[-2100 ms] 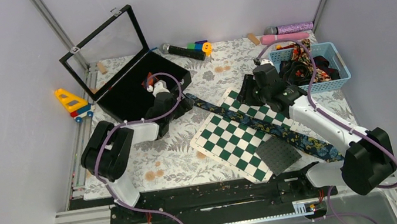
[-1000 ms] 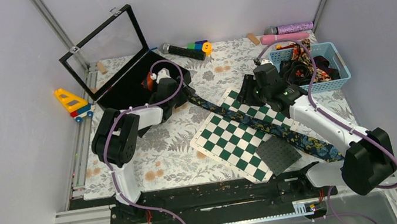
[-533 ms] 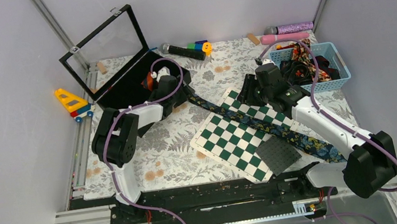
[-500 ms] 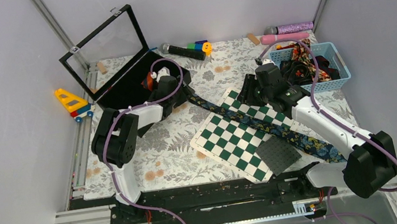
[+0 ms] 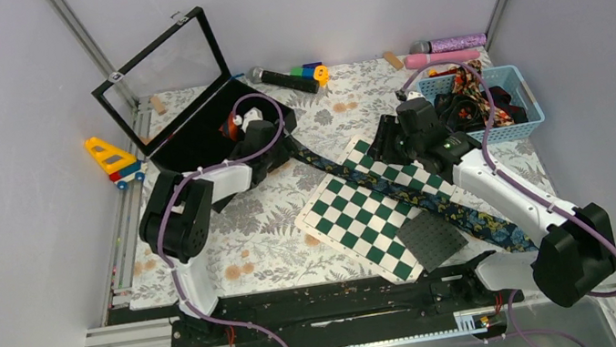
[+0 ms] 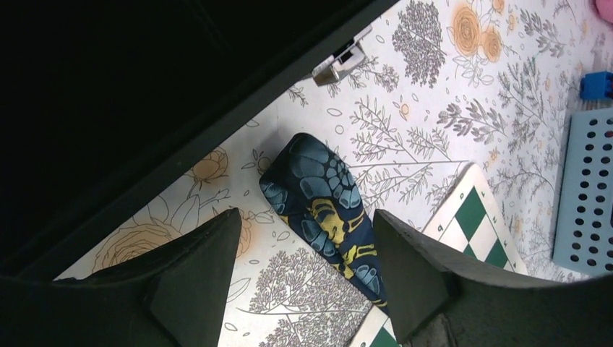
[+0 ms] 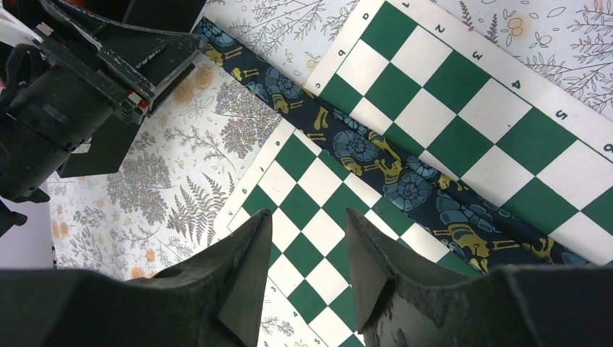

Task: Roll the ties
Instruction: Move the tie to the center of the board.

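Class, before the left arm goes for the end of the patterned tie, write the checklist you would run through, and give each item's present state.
1. Left gripper jaws open: ok, one on each side of the dark blue patterned tie at its narrow end.
2. Tie end free of the black case: ok, it lies on the floral tablecloth beside the case wall, not touching it.
3. Height of the jaws above the tie: cannot tell.
4. Right gripper off the tie: ok, jaws open over the chessboard, with the tie beyond them.
5. Tie flat and untwisted: ok where it crosses the chessboard.
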Robot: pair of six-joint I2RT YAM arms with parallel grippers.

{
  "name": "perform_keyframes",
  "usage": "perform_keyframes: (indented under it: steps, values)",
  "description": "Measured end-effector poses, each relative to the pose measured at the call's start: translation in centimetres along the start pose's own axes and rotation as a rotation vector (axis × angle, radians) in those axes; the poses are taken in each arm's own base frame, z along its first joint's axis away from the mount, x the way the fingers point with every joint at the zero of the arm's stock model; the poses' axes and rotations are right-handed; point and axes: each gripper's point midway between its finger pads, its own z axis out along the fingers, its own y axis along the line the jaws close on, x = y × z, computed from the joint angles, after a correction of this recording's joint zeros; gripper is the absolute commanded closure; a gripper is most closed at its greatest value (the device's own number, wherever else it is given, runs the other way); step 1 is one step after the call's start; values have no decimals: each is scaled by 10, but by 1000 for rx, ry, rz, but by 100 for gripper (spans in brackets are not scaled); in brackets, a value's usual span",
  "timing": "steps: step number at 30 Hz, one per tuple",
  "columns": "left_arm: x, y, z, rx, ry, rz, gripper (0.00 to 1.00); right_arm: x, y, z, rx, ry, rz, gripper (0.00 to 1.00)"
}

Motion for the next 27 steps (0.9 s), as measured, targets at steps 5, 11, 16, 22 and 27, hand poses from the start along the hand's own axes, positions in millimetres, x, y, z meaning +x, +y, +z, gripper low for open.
perform_keyframes:
  steps: [5,11,16,22,27]
  values:
    - [-4,0,7,-65,11,-15,32,0,0,0,-1,1,0,50]
    - [-11,5,16,-136,9,-19,32,-2,2,-1,-5,-4,1,50]
    - [-10,6,16,-145,19,-17,37,-3,2,-2,-10,-4,2,50]
    - [-6,4,23,-136,40,-8,44,-4,1,-3,-10,-9,5,50]
    - [-5,1,26,-113,45,0,47,-5,2,-4,-13,-14,6,50]
